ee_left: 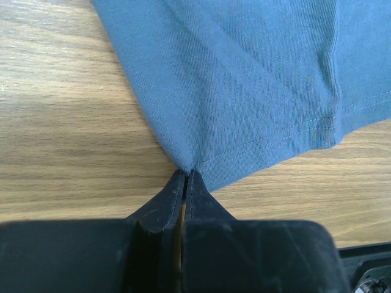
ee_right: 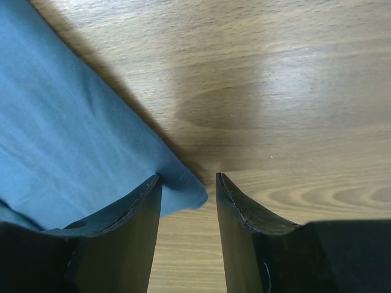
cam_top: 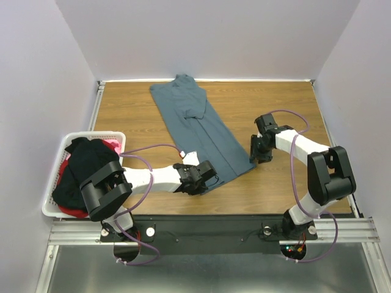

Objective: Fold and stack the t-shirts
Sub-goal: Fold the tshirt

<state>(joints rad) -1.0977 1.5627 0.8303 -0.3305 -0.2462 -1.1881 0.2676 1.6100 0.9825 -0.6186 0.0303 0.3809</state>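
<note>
Left tool (ee_left: pixel 185 174): clenched on a hem corner of the blue shirt (ee_left: pixel 244 79). Cloth fans out ahead of the tips. It's a fine rib knit, and the double-stitched hem runs off to the tool's right.

Right tool (ee_right: pixel 188 178): jaws apart, gripping nothing. The other hem corner, limp and rounded, lies between them against the left-hand finger. Glossy wood-grain table (ee_right: pixel 293 91) ahead and to the right.

Only the top view shows the whole shirt: a long narrow strip running diagonally away from both tools, sleeve flap on top near the far end. It also shows a white lattice basket (cam_top: pixel 51 189) behind the left tool, holding a black shirt (cam_top: pixel 82 174) and a red-pink one (cam_top: pixel 112 144). Stitching and the pinch read only in the wrist views.
</note>
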